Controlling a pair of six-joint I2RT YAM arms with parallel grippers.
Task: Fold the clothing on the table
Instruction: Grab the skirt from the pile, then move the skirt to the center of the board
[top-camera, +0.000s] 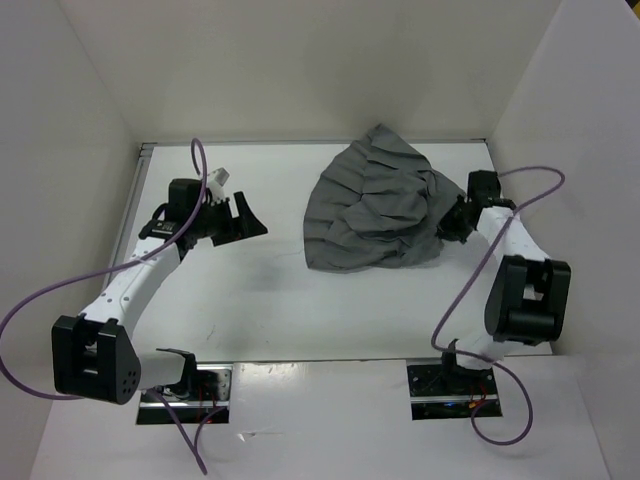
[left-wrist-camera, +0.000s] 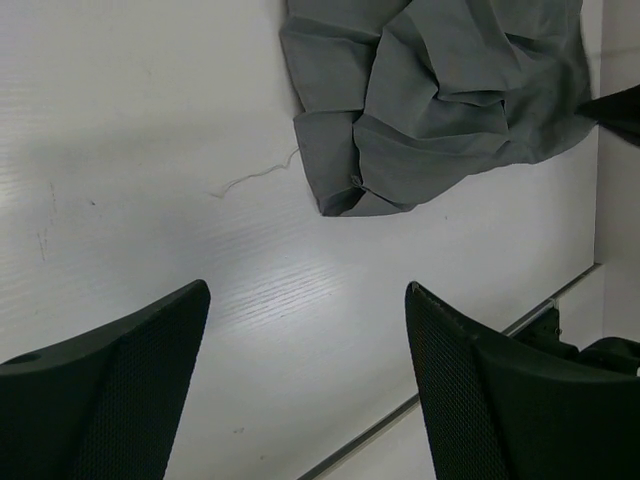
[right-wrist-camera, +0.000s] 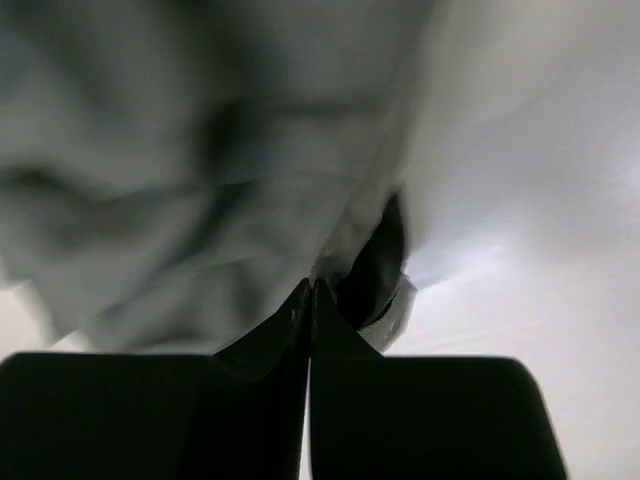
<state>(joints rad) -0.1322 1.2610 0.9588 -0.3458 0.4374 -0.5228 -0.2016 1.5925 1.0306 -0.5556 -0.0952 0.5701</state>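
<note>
The clothing, a grey pleated skirt, lies crumpled at the back right of the white table. My right gripper is at the skirt's right edge. In the right wrist view the right gripper has its jaws pressed together, pinching the edge of the clothing at the tips. My left gripper hovers to the left of the skirt, apart from it. In the left wrist view the left gripper stands open over bare table, with the clothing ahead of it.
White walls close in the table on the left, back and right. A loose thread lies on the table beside the skirt's corner. Purple cables loop off both arms.
</note>
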